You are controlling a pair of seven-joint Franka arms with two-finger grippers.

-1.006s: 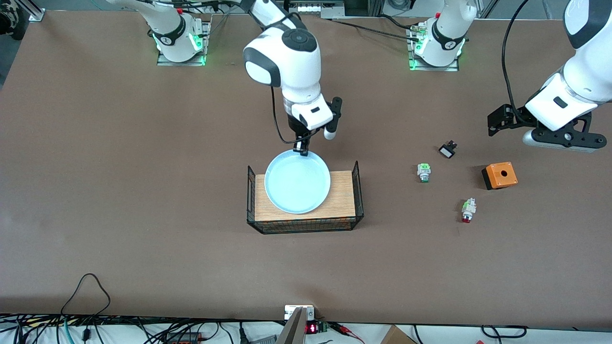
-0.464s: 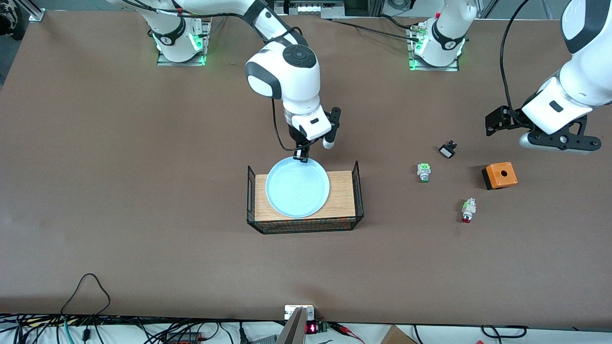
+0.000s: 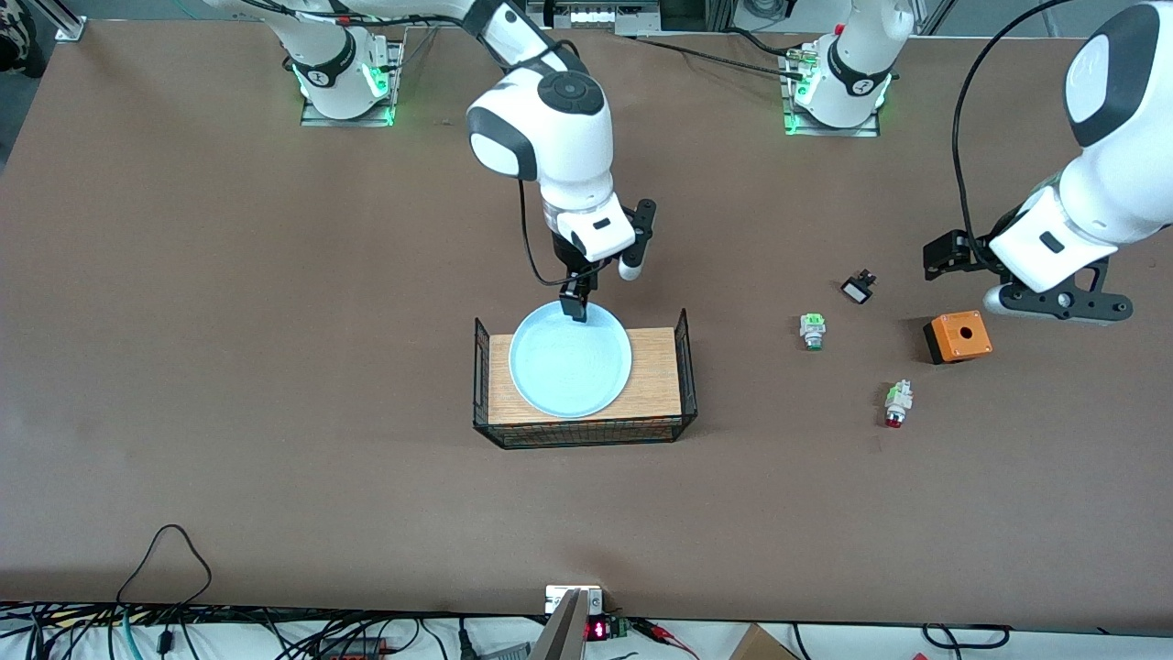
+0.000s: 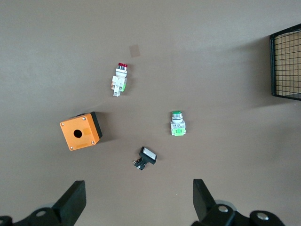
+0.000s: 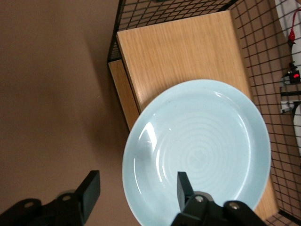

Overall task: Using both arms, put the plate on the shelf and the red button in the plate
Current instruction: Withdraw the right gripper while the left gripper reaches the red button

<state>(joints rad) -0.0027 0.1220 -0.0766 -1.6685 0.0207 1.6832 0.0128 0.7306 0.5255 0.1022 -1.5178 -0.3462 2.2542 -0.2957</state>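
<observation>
The bench (image 3: 229, 367) carries a wire rack with a wooden board (image 3: 655, 371), and the plate (image 3: 570, 361) lies flat on that board. My right gripper (image 5: 136, 190) hangs over the plate's rim farthest from the front camera, jaws apart. My left gripper (image 4: 138, 200) hovers above the bench near the orange box (image 3: 957, 336), jaws wide apart and empty. The red button (image 3: 897, 403) lies on the bench, nearer the front camera than the orange box.
</observation>
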